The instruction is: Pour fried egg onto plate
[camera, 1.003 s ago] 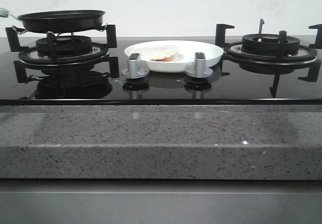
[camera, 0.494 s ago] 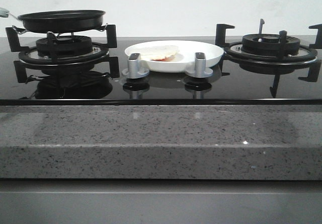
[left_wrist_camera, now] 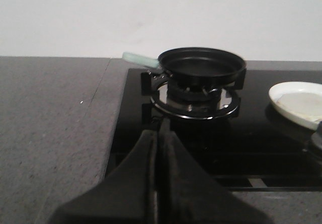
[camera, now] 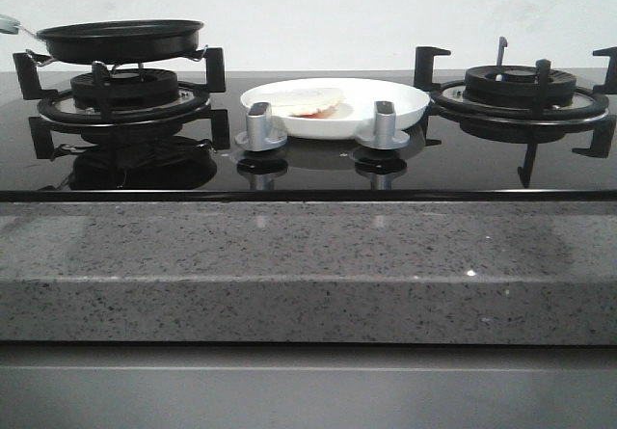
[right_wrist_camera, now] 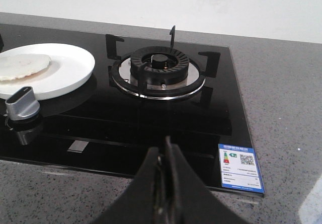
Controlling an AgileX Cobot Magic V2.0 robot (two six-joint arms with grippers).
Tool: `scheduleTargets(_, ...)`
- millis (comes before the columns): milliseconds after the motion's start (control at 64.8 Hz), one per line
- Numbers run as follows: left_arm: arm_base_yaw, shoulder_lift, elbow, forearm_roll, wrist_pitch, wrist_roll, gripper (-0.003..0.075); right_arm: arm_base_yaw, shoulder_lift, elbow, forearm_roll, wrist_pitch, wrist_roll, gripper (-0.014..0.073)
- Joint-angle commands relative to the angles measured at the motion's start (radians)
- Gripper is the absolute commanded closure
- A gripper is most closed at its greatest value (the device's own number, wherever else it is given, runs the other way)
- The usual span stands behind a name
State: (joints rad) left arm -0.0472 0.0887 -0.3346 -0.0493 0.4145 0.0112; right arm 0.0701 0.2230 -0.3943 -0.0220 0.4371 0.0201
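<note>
A: Where is the fried egg [camera: 306,100] sitting?

B: On the plate [camera: 405,103], a little left of centre in the front view, pale side up with a bit of orange showing at its near edge. The plate rests on the black hob glass [camera: 463,164] between the two burners, just behind the two silver knobs [camera: 260,127].

A: And the frying pan [camera: 120,40]?

B: Upper left of the front view, on the left burner's grate [camera: 120,101], and it looks bare inside. Its pale green handle [left_wrist_camera: 140,59] sticks out to the side.

A: How would the egg handle if it needed moving?

B: I judge it light, thin and floppy, likely slick on the glazed plate, so pinching it risks tearing. Better to take the plate by its rim; that is stiff but glossy and breakable.

A: The grippers?

B: The left gripper [left_wrist_camera: 157,133] and the right gripper [right_wrist_camera: 165,146] both have their fingers pressed together, holding nothing, each low in its wrist view and well apart from pan and plate.
</note>
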Motion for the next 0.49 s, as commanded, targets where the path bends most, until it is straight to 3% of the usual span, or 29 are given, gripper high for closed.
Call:
scheduleTargets(0,0.041,-0.046,0.034,-0.012,-0.05,-0.005,0.0739,0.001,0.007,-0.026,-0.006,-0.087,-0.002,0.0654)
scheduleTargets(324,0.064,-0.112,0.232,-0.012,-0.166,-0.005,0.0739,0.001,0.007,-0.026,-0.006,-0.085,-0.002,0.0654)
scheduleTargets(479,0.064,-0.112,0.331,-0.012,-0.319,-0.005,0.0739,0.001,0.007,-0.026,-0.006,-0.085,-0.002,0.0654)
